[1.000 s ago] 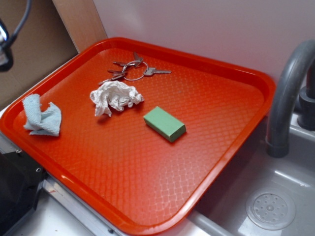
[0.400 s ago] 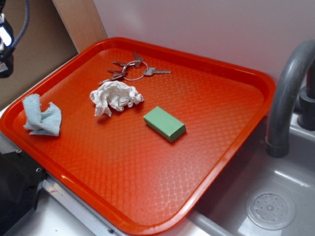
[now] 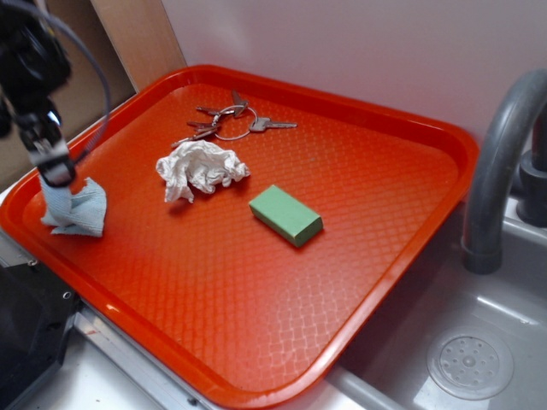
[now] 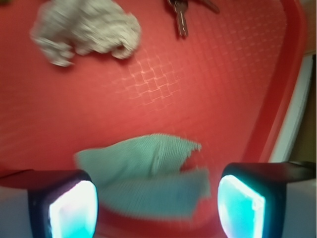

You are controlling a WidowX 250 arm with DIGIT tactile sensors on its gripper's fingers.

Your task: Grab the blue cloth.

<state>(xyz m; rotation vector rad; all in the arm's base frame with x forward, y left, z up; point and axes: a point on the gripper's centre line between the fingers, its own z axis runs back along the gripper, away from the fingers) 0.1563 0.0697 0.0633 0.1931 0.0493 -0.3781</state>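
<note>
One red tray; one blue cloth; one white tissue wad; one green block; one key bunch; one faucet; one sink drain.

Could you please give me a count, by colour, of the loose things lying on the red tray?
Pale blue: 1, the blue cloth, between the open pincer's fingers in the wrist view
White: 1, the tissue wad
Green: 1, the green block
Silver: 1, the bunch of keys
Total: 4 on the tray
</note>
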